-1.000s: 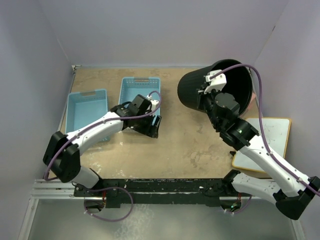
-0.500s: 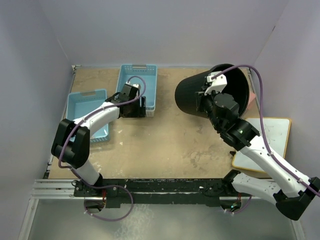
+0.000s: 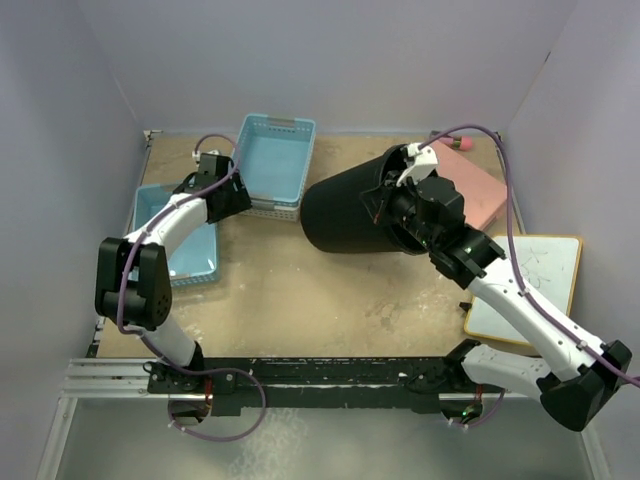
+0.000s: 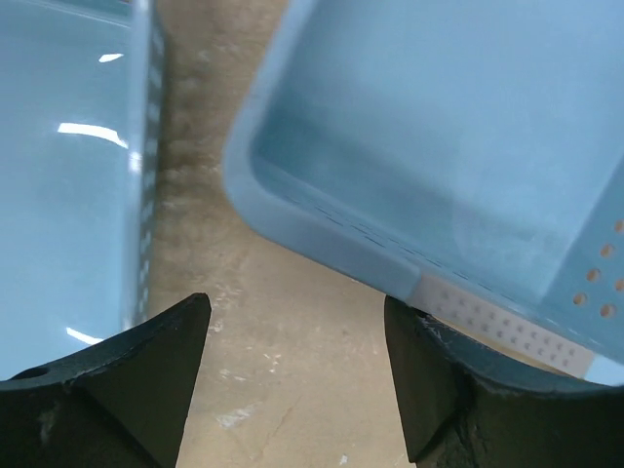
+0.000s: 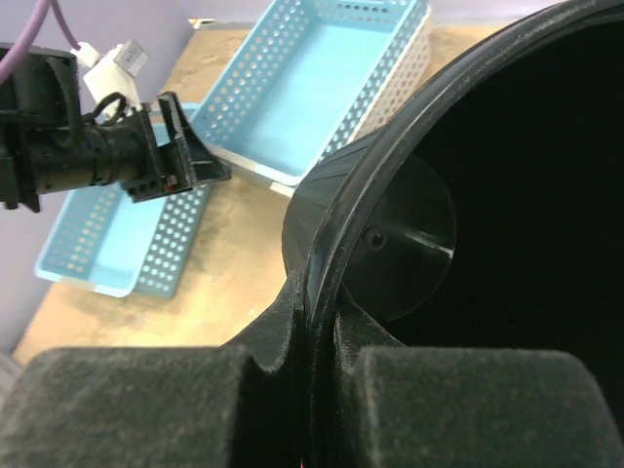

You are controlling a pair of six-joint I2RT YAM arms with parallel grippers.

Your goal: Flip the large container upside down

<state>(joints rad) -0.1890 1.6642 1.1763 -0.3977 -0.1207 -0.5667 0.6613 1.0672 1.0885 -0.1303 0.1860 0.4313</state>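
My right gripper (image 5: 312,400) pinches the rim of the black bin (image 3: 350,215), which lies tipped on its side right of the blue basket (image 3: 272,160). The bin's inside is too dark to read. My left gripper (image 4: 297,361) gapes empty just left of that basket.

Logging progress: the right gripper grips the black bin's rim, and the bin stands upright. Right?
No. The right gripper does grip the black bin by its rim, but the bin is tipped over sideways, not upright; the top external view shows it.
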